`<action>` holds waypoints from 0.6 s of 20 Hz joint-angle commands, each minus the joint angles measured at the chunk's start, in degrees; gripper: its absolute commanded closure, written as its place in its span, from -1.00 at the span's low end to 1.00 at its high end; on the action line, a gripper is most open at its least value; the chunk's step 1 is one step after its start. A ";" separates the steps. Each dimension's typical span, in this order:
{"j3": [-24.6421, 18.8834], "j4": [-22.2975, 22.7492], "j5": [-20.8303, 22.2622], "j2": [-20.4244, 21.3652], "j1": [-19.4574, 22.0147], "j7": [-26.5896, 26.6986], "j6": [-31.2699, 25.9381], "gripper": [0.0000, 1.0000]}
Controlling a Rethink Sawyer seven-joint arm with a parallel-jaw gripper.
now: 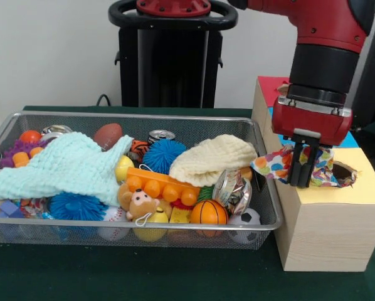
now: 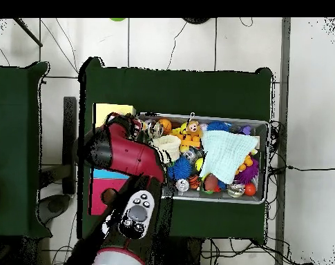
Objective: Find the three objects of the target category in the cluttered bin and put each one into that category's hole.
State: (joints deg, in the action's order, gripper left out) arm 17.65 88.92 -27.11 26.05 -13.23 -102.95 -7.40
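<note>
My gripper (image 1: 304, 179) is shut on a small white cloth printed with coloured patches (image 1: 270, 164). It holds the cloth above the pale wooden box (image 1: 325, 232), just left of the round ragged hole (image 1: 344, 170) in the yellow surround (image 1: 368, 187). The cloth hangs on both sides of the fingers, and its left end reaches over the right rim of the silver wire mesh bin (image 1: 137, 115). In the overhead view the arm hides the gripper and hole; parts of the yellow, blue and red surrounds and the bin (image 2: 261, 125) show. I cannot make out any other printed cloth.
The bin holds a large mint knitted cloth (image 1: 62, 164), a cream knitted cloth (image 1: 212, 158), balls, a can and several toys. Behind the yellow box stand the blue-surround box (image 1: 349, 142) and the red-surround box (image 1: 272, 83). The pedestal (image 1: 172, 56) stands behind the bin.
</note>
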 commanded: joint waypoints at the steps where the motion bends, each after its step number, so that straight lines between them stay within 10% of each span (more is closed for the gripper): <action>1: -24.25 11.95 -1.12 -0.34 9.21 -16.28 6.93 1.00; 12: -31.97 15.33 -2.00 0.11 14.16 -18.46 8.64 1.00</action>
State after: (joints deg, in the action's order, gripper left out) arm 0.73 98.23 -27.25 32.70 0.39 -102.95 -2.07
